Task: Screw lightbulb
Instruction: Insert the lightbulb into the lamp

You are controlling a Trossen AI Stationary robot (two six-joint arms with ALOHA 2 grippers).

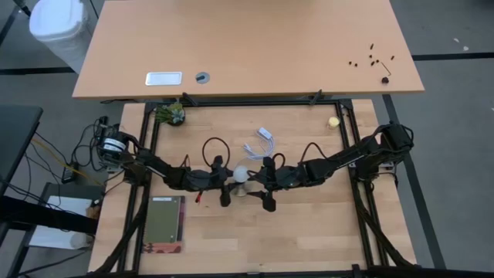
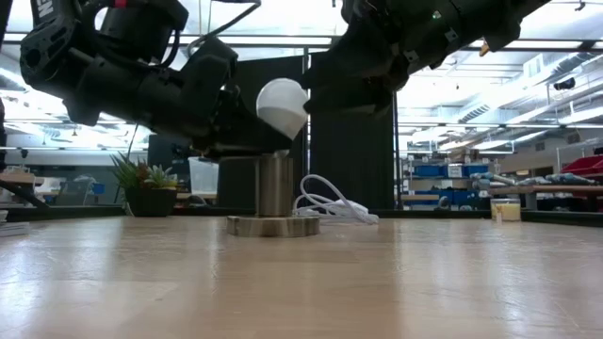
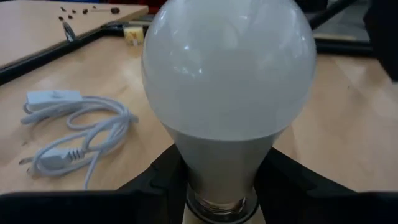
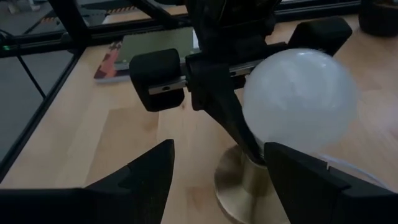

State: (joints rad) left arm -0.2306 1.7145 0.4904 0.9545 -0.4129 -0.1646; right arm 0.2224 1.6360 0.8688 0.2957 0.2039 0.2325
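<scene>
Frosted white lightbulb (image 2: 282, 105) is sitting tilted in my left claw (image 3: 217, 186), whose fingers are gripping its pale grey neck just above the brushed-metal socket post (image 2: 274, 185) standing on a round disc base (image 2: 272, 225) at the middle of the wooden table (image 2: 301, 282). My right claw (image 4: 217, 168) is hovering just beside the globe, fingers spread apart and holding nothing. A coiled white cord (image 3: 74, 134) is lying near the base.
</scene>
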